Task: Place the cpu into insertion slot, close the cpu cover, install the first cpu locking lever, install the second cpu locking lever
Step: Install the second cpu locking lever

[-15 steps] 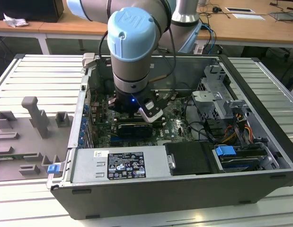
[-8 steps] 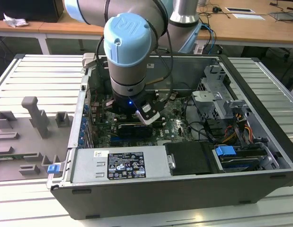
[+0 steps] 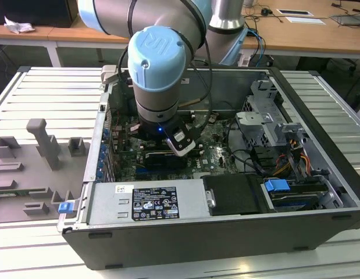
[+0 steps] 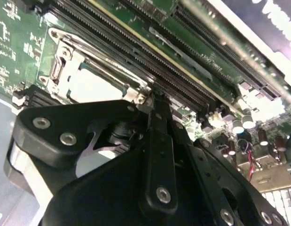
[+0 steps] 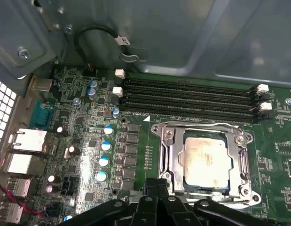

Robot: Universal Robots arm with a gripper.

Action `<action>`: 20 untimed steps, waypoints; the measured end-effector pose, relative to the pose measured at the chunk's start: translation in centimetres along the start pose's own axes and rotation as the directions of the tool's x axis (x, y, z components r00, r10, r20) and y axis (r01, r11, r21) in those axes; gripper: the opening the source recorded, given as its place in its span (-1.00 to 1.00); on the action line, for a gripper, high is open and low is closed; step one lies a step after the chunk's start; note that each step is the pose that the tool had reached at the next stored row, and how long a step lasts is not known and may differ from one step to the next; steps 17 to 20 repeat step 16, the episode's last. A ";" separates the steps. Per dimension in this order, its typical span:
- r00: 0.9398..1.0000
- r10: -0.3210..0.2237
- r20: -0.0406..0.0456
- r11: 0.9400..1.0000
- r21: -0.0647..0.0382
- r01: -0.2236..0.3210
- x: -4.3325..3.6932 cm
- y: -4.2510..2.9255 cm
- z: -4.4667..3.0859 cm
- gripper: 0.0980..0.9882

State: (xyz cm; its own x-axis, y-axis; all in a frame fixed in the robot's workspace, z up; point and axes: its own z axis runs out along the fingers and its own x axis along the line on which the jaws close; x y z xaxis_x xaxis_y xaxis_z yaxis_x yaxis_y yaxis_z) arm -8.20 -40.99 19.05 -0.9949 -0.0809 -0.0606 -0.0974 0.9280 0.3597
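The cpu (image 5: 204, 162) lies flat in its socket on the green motherboard, its pale metal top showing through the window of the cpu cover (image 5: 174, 155), which is down around it. A thin wire locking lever (image 5: 197, 124) runs along the socket's side nearest the memory slots. My gripper (image 5: 161, 187) is shut, with its black fingertips pressed together at the socket's edge; I see nothing held between them. In the second wrist view the gripper (image 4: 152, 98) touches the cover's rim beside the cpu (image 4: 96, 87). In the exterior view the arm's wrist (image 3: 159, 87) reaches down into the open computer case.
Several black memory slots (image 5: 187, 96) run beside the socket. Blue-topped capacitors (image 5: 106, 147) and rear ports (image 5: 23, 141) stand on another side of it. The power supply (image 3: 148, 203) and drive cage (image 3: 267, 116) crowd the case. A grey fixture tray (image 3: 34, 168) lies at the exterior view's left.
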 end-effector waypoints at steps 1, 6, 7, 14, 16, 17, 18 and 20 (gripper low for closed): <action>1.000 0.000 0.000 1.000 -0.001 0.000 0.00 0.00 0.00 -0.98; 1.000 0.000 0.000 1.000 -0.001 0.000 -0.03 0.51 -1.34 -0.98; 1.000 0.000 0.000 1.000 -0.001 0.000 -0.04 0.61 -1.58 -0.98; 1.000 0.000 0.000 1.000 -0.001 0.000 -0.10 0.94 -2.41 -0.98; 1.000 0.000 0.000 1.000 -0.001 0.000 -0.10 0.94 -2.43 -0.98; 1.000 0.000 0.000 1.000 -0.001 0.000 -0.10 0.94 -2.43 -0.98; 1.000 0.000 0.000 1.000 -0.001 0.000 -0.10 0.94 -2.43 -0.98; 1.000 0.000 0.000 1.000 -0.001 0.000 -0.10 0.94 -2.43 -0.98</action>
